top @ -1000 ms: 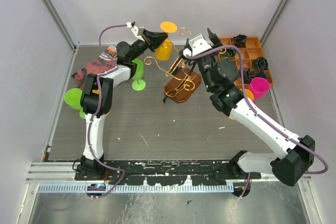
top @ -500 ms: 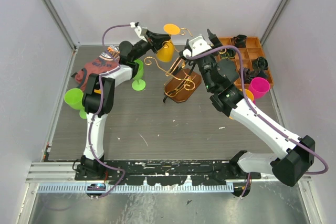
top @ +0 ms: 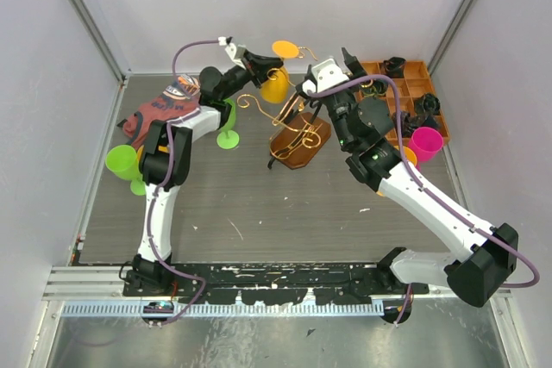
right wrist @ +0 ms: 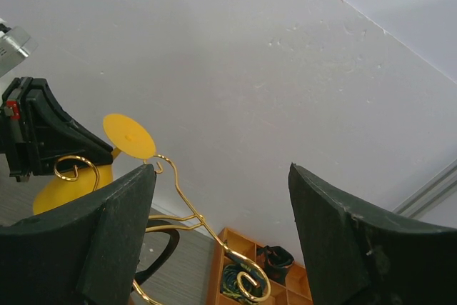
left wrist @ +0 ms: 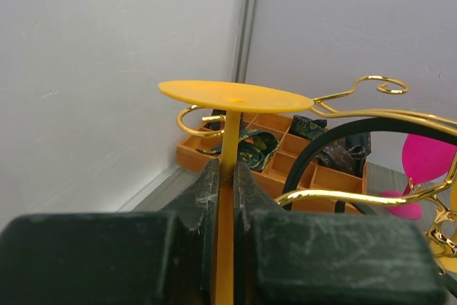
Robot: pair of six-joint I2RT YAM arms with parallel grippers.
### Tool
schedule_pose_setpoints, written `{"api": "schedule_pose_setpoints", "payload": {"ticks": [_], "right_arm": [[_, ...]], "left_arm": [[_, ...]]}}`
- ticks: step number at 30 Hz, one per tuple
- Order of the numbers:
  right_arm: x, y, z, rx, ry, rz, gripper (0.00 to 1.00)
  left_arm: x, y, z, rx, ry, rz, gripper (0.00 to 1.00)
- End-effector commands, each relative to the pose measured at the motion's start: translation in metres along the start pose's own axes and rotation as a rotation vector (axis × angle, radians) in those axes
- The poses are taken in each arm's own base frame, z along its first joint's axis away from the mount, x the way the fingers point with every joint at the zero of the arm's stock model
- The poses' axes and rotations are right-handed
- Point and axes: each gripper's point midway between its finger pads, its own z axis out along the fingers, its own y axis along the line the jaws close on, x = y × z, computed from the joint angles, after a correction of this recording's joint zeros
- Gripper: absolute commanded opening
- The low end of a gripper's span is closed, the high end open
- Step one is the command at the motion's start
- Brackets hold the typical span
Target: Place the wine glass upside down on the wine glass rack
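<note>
Inverted wine glass point(top: 275, 85) carried nearer rack point(top: 297, 146), left gripper point(left wrist: 223, 173) clamped on stem point(left wrist: 230, 133)

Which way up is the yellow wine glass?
Upside down: the wine glass has its foot up, bowl down; the left gripper pinches its stem.

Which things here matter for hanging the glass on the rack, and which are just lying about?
In the job: yellow wine glass, upside down, stem clamped by the left gripper; gold wine glass rack.
Lying about: green wine glass, pink glass, compartmented wooden tray.
</note>
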Motion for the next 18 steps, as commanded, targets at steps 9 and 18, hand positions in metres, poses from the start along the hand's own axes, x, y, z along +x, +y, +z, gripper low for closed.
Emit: {"api": "schedule_pose_setpoints", "payload": {"ticks": [9, 18], "right_arm": [[-0.015, -0.02, -0.002, 0.045, -0.049, 0.03, 0.81], [-0.012, -0.017, 0.0, 0.038, -0.047, 0.036, 0.81]], "left_arm": [[-0.023, -0.045, -0.009, 0.065, -0.021, 0.028, 0.0], [-0.041, -0.07, -0.016, 0.074, -0.049, 0.043, 0.0]]}}
